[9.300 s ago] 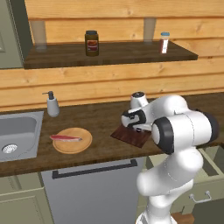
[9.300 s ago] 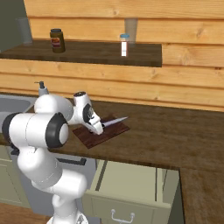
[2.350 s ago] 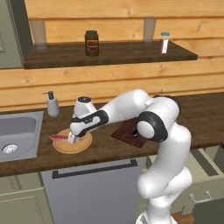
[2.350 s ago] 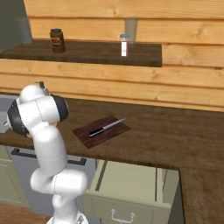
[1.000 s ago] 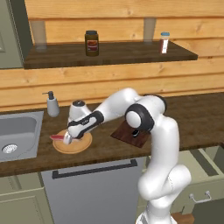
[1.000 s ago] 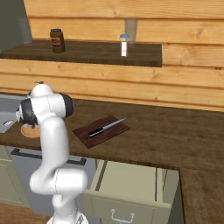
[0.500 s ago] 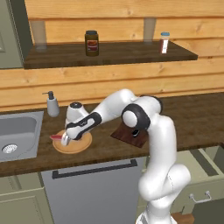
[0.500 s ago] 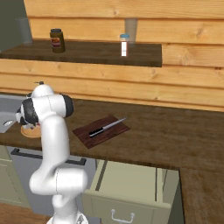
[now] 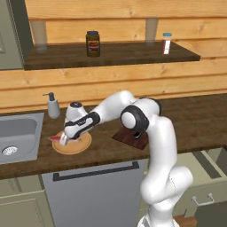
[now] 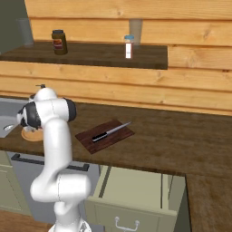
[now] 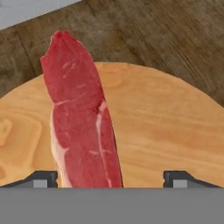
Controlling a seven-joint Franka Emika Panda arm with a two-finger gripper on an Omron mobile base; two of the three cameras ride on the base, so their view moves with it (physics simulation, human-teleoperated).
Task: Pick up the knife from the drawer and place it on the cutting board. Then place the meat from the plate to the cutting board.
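The red-pink meat (image 11: pixel 83 122) lies lengthwise across the round tan plate (image 11: pixel 162 127), its far end past the rim. My gripper (image 11: pixel 111 179) is open right over the meat's near end, one fingertip (image 11: pixel 43 178) on each side of it. In the left base view the gripper (image 9: pixel 64 141) reaches down onto the plate (image 9: pixel 75 146) beside the sink. The knife (image 10: pixel 108 131) lies slantwise on the dark cutting board (image 10: pixel 93 139). Below the counter the drawer (image 10: pixel 136 195) stands pulled out.
A sink (image 9: pixel 17 137) is set into the counter left of the plate, with a soap dispenser (image 9: pixel 53 106) behind it. A jar (image 9: pixel 92 43) and a small bottle (image 9: pixel 166 43) stand on the wall shelf. The grey panel (image 9: pixel 93 190) sits under the counter.
The hand has eased a little to the left over the meat. The knife and board have not moved.
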